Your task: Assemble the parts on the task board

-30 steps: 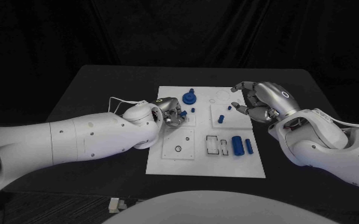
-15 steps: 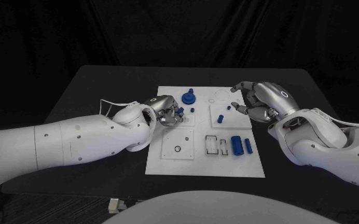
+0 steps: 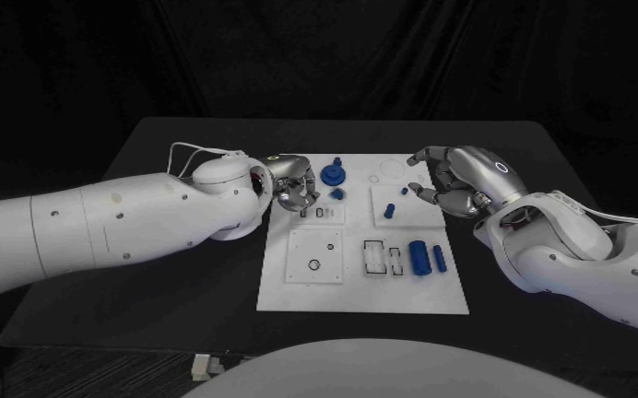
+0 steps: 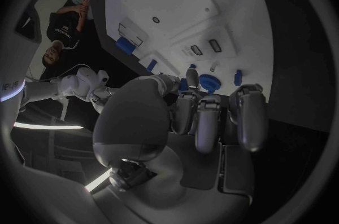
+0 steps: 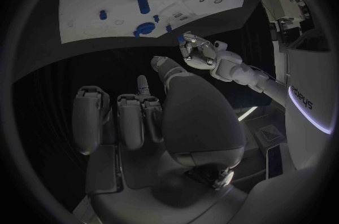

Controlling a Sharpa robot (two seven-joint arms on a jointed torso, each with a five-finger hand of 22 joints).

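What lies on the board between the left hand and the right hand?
In the head view, between the left hand and right hand lie the round blue part and a small blue peg.

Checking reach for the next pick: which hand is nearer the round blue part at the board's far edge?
Left. The left hand sits just beside the round blue part; the right hand hovers off the task board's far right corner.

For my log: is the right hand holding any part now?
No. The right hand holds nothing; its fingers are apart and bare.
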